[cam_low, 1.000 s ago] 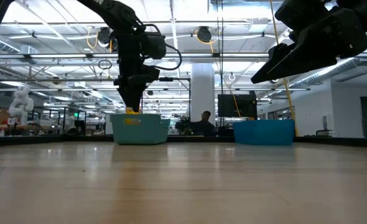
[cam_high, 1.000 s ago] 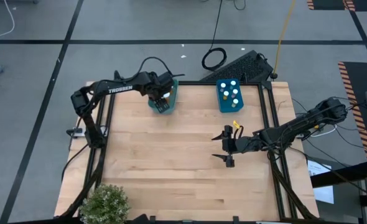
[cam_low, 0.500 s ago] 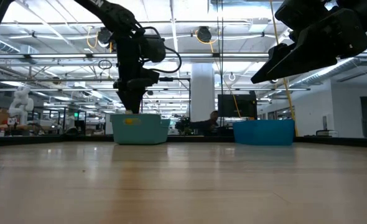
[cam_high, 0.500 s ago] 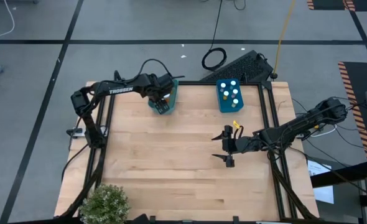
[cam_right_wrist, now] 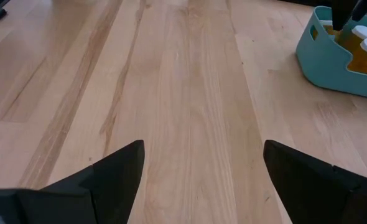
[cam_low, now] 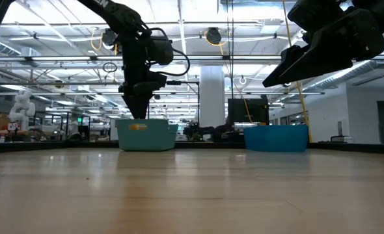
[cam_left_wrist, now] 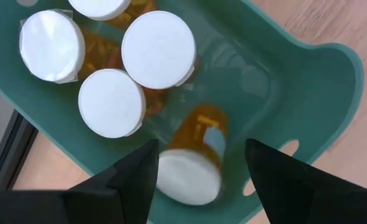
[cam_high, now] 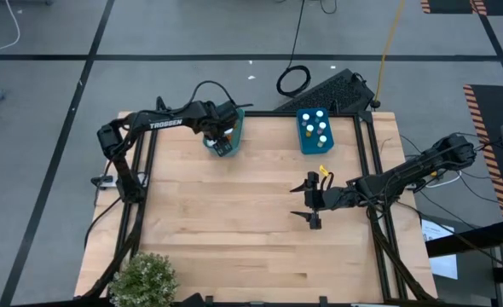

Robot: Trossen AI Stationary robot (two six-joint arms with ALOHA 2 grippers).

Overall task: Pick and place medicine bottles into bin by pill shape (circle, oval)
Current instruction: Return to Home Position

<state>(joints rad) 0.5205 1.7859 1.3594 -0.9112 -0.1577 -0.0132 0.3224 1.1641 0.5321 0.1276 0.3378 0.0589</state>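
High view: left pincer (cam_high: 222, 136) over green bin (cam_high: 234, 120), right pincer (cam_high: 311, 203) above bare table (cam_high: 226, 222); blue bin (cam_high: 303, 136) holds white-capped bottles (cam_high: 320, 129). Low view: bins' contents hidden. Left wrist view: pincer released; one tilted bottle (cam_left_wrist: 196, 155) beside four upright. Right wrist view: pincer spread wide, empty

floor (cam_high: 47, 102): grey, dark lines | ceiling lights (cam_low: 257, 39): bright | white pillar (cam_low: 212, 97)
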